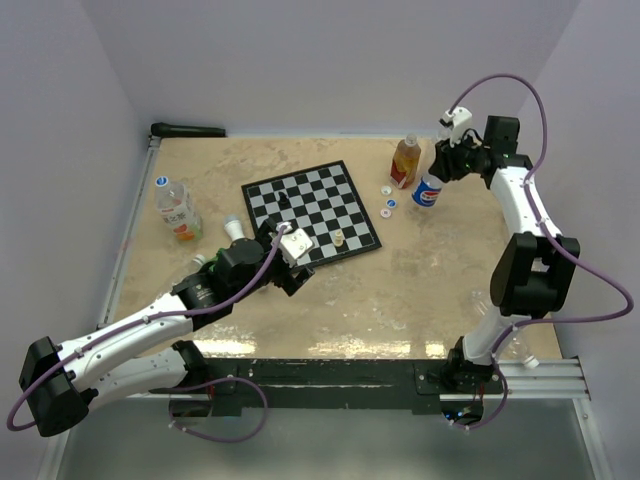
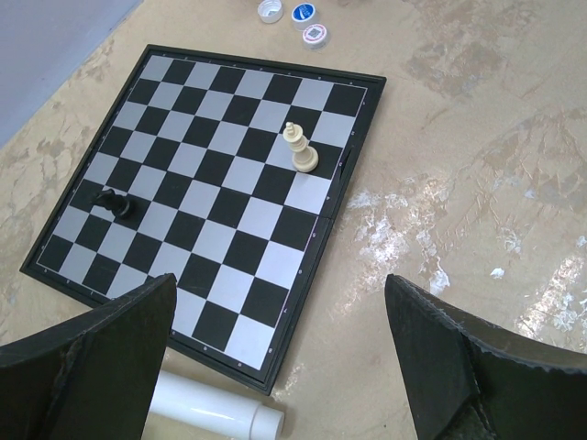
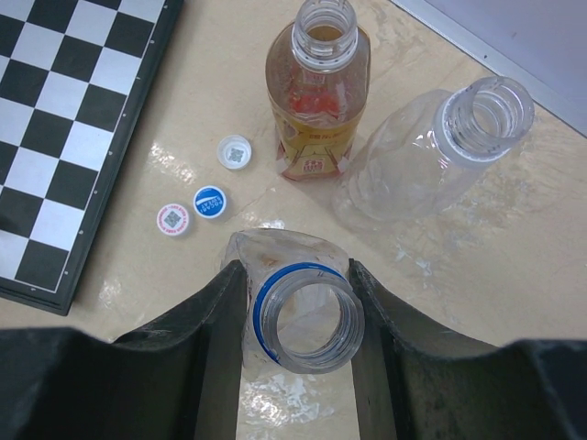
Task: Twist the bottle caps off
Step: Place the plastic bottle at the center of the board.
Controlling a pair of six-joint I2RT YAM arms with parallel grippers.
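Right wrist, right gripper (image 3: 298, 280) clamping uncapped bottle (image 3: 307, 325), left gripper (image 2: 280, 293) agape

Up top we've got the chessboard (image 1: 312, 208) lying skewed in the middle of the desk (image 1: 420, 290), with one black piece (image 1: 284, 200) and one cream piece (image 1: 340, 238) on it. Three loose bottle caps (image 1: 392, 203) sit just off its right side, near an orange bottle (image 1: 404, 162) and a blue-label bottle (image 1: 428, 191). The right claw (image 1: 437, 172) is right at the top of the blue-label bottle. The left claw (image 1: 288, 258) hangs over the board's near corner. Way over left there's a clear bottle (image 1: 177, 208) with its blue cap (image 1: 162, 182) on.
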